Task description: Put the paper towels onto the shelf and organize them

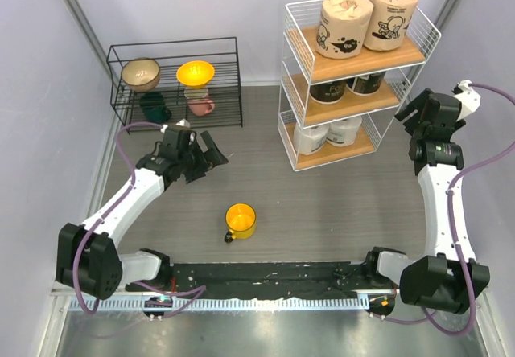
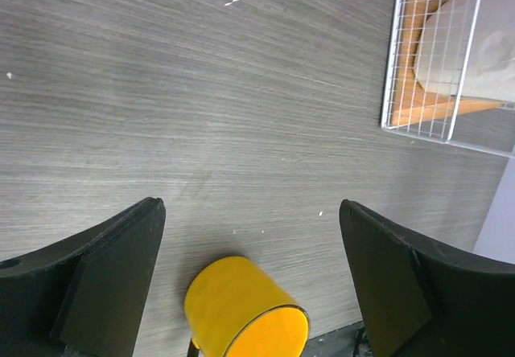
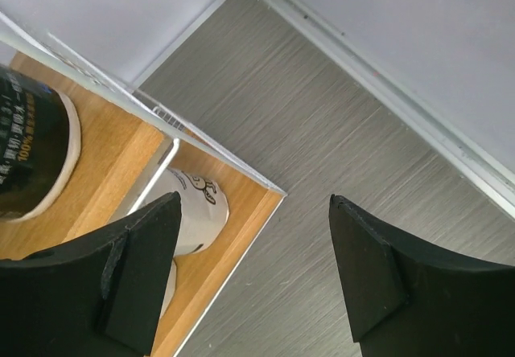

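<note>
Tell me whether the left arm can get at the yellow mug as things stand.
Probably yes. The left gripper is open above the table, and the yellow mug stands alone close by, nothing between them.

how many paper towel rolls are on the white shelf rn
6. Two tan rolls on the top board of the shelf, two dark-wrapped rolls on the middle board, two white rolls on the bottom board. Lower ones partly hidden by boards above.

I see six paper towels (image 1: 344, 26) on the shelf (image 1: 366, 63), two per board. Left of the shelf stands the low rack (image 1: 173, 43) holding bowls (image 1: 140, 73). The mug (image 1: 241, 220) sits nearer me, front-left of the shelf.
</note>
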Tool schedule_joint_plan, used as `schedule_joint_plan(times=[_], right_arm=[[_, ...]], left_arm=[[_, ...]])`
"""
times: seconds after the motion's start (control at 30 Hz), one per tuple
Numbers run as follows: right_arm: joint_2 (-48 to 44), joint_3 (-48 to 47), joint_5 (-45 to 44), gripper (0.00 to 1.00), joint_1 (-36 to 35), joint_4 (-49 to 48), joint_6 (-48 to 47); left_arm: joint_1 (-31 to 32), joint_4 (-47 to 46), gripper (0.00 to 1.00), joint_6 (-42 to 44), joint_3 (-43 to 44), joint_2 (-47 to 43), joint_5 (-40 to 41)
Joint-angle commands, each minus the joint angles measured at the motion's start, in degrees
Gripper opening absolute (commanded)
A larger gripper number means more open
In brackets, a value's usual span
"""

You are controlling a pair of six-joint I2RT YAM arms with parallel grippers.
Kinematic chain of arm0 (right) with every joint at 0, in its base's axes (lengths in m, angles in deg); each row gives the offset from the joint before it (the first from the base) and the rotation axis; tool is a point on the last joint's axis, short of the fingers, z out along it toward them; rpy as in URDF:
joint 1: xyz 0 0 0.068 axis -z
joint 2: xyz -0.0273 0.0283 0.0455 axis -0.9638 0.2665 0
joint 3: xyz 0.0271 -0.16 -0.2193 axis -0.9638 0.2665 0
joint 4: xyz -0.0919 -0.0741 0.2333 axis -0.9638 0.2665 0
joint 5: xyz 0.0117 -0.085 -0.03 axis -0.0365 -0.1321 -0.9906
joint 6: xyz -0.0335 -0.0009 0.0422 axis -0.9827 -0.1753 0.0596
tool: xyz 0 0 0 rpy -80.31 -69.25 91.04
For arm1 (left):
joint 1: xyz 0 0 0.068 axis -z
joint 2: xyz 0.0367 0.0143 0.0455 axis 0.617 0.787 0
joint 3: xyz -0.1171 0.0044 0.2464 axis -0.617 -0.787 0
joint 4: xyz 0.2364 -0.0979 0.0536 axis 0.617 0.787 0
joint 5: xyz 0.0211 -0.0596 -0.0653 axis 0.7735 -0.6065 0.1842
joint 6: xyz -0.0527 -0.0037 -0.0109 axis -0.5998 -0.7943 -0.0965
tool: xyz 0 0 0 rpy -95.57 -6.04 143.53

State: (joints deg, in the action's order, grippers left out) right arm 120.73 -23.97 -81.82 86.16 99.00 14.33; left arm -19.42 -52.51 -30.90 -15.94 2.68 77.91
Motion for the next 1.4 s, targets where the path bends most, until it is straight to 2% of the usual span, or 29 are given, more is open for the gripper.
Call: schedule_joint_plan(times=[0.0,0.13,0.4,0.53,0.83,1.07,1.37], right_arm=[[0.6,2.1,8.1,0.79,2.4,-6.9,-2.7],[-0.1,4.0,7.8,0.79,2.9,-10.8,-6.8],[0.7,6.8,15.3,0.78,2.9,-20.7,-14.0],[3.2,5.1,14.9,0.78,2.9,-21.2,-15.6],[10.6,-0.5,15.8,0.7,2.9,-21.4,-17.4],[12.3,-2.0,16.7,0.66,2.9,-23.0,-18.1],[9.2,4.1,19.1,0.65,2.9,-22.0,-16.6]], left_arm=[[0.0,1.7,0.95,2.4,-0.2,-1.4,-1.9],[0.1,3.2,0.95,4.9,0.7,-0.2,-4.2],[0.0,1.2,0.95,6.1,-0.3,1.9,-8.0],[0.1,-0.6,0.95,5.8,-1.4,2.1,-9.6],[0.0,-3.0,0.95,5.4,-2.7,3.9,-11.0],[0.1,-2.8,0.95,5.3,-1.8,5.6,-11.5],[0.0,-2.4,0.95,5.4,-2.1,5.7,-10.9]])
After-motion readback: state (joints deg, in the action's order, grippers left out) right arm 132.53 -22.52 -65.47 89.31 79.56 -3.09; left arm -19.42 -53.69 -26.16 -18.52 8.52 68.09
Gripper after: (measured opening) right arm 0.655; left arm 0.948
